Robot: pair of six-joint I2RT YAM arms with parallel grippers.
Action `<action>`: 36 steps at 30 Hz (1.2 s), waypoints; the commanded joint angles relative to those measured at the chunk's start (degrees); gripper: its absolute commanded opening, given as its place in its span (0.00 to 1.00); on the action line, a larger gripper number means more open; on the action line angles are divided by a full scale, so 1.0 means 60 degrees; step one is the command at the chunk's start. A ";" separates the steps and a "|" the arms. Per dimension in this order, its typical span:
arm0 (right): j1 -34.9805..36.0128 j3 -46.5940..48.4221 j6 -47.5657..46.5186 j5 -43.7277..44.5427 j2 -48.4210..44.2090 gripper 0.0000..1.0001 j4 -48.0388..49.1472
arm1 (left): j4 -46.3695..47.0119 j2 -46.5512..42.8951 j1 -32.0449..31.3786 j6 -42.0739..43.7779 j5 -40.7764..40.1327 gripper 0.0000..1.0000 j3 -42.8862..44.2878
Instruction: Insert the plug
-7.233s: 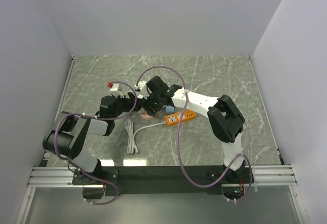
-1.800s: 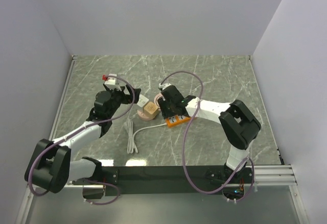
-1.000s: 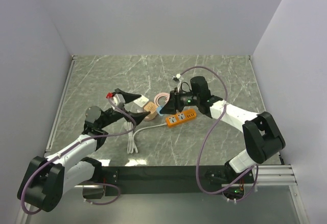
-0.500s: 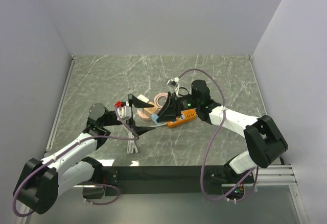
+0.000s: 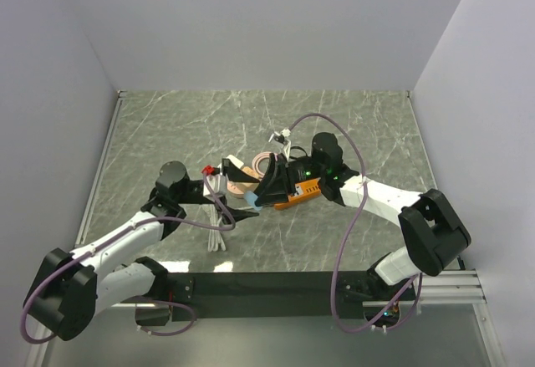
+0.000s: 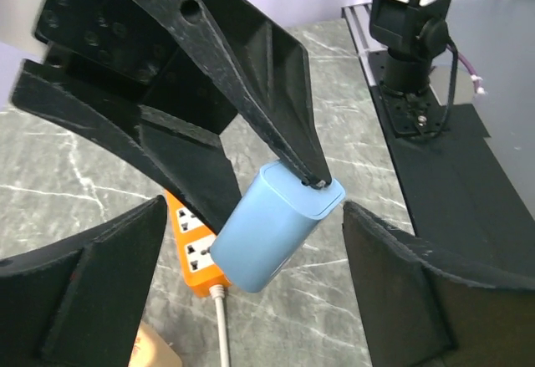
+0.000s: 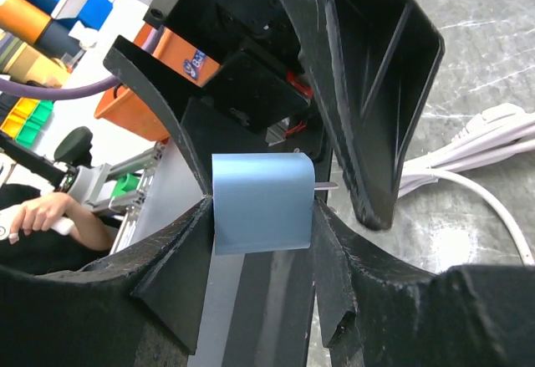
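One plug [image 6: 272, 237]; left end effector [image 5: 241, 190] moved nearer.

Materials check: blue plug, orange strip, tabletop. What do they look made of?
The plug looks like moulded plastic: matte light blue, smooth rounded edges. The strip is probably plastic too: solid orange shell, pale socket faces. The tabletop shows grey-green marble veining with a faint sheen; real stone or printed laminate, cannot tell.
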 commanded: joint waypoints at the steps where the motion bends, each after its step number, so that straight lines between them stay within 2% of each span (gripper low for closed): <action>1: 0.0077 -0.0020 0.0163 -0.0255 -0.0188 0.34 0.0679 | -0.0399 0.0135 -0.0130 0.0593 0.0461 0.88 0.0545; 5: 0.0077 0.0009 0.0134 -0.0372 -0.0041 0.34 0.0752 | -0.0677 0.0267 -0.0160 0.0741 0.0608 0.63 0.0677; 9: 0.0077 0.0038 0.0221 -0.0490 0.0120 0.34 0.0942 | -0.0693 0.0355 -0.0204 0.0785 0.0652 0.57 0.0706; 10: 0.0077 0.0038 0.0251 -0.0519 0.0164 0.34 0.0972 | -0.0663 0.0340 -0.0204 0.0756 0.0637 0.58 0.0692; 14: 0.0077 0.0082 0.0222 -0.0549 0.0310 0.34 0.0987 | 0.0214 0.0033 -0.0204 0.0346 -0.0179 0.74 0.0268; 17: 0.0091 0.0112 0.0280 -0.0563 0.0457 0.34 0.1059 | 0.0742 -0.0420 -0.0204 0.0140 -0.0913 0.78 -0.0026; 33: 0.0091 0.0200 0.0397 -0.0666 0.0794 0.33 0.1250 | 0.1476 -0.1124 -0.0204 -0.0138 -0.0447 0.77 -0.0422; 36: 0.0091 0.0200 0.0558 -0.0695 0.0838 0.33 0.1455 | 0.1651 -0.1110 -0.0204 -0.0226 -0.0038 0.75 -0.0509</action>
